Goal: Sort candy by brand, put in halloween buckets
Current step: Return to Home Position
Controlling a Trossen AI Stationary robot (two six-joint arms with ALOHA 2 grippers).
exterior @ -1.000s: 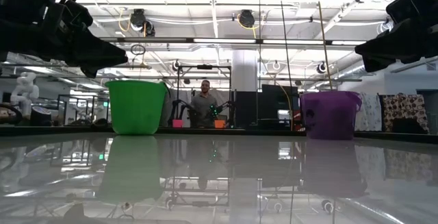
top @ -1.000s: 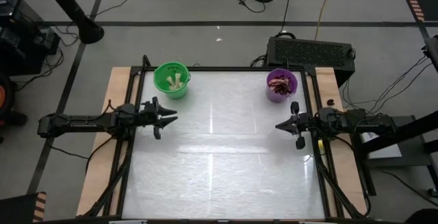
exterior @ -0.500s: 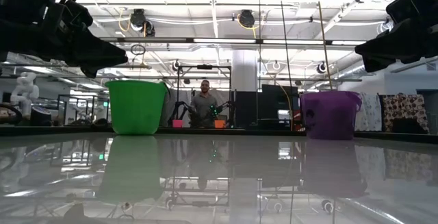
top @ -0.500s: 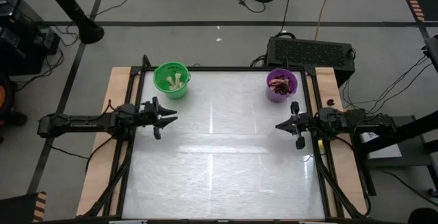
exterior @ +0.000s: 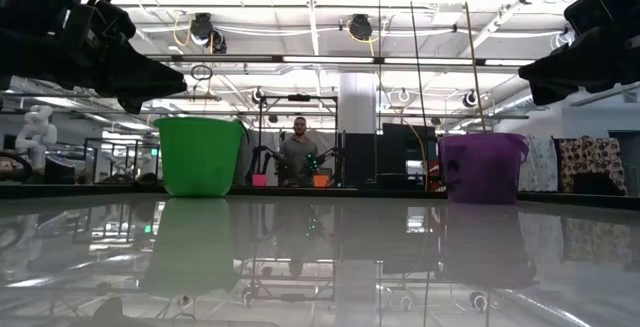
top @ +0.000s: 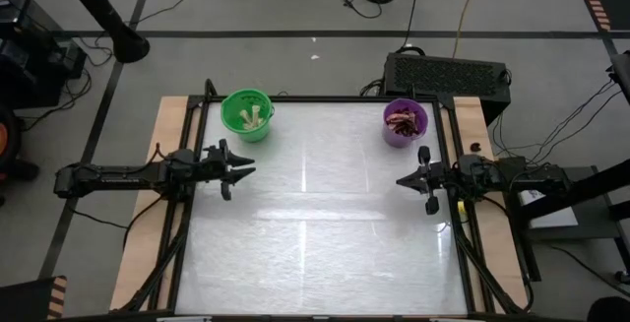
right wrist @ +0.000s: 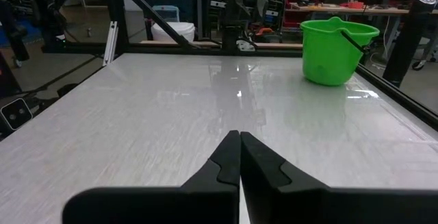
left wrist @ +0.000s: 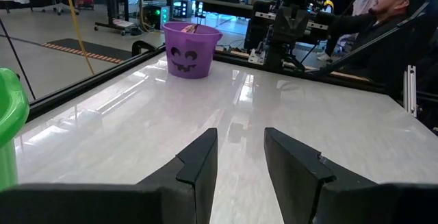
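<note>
The candy is all inside the buckets, and none lies on the table (top: 315, 233). The pale pieces (top: 253, 117) sit in the green bucket (top: 246, 114), at about 11 o'clock on the table seen from above. The dark red-brown bars (top: 402, 120) fill the purple bucket (top: 405, 123) at about 1 o'clock. One kind per bucket suggests the sorting is finished. The two buckets stand well apart along the far edge, which probably keeps each one near its own arm and leaves the middle free for picking.

The left gripper (top: 246, 169) hangs at 9 o'clock, just at 6 o'clock of the green bucket and clear of it. Its fingers (left wrist: 198, 162) are spread with a plain gap between them and hold nothing. The right gripper (top: 402, 179) waits at 3 o'clock, just at 6 o'clock of the purple bucket. Its fingers (right wrist: 229, 157) are pressed together and also hold nothing. Both point inward across the bare surface at about the same height, which looks like a parked rest pose rather than a reach.

Beyond the table a person (exterior: 298, 152) stands in the room.
</note>
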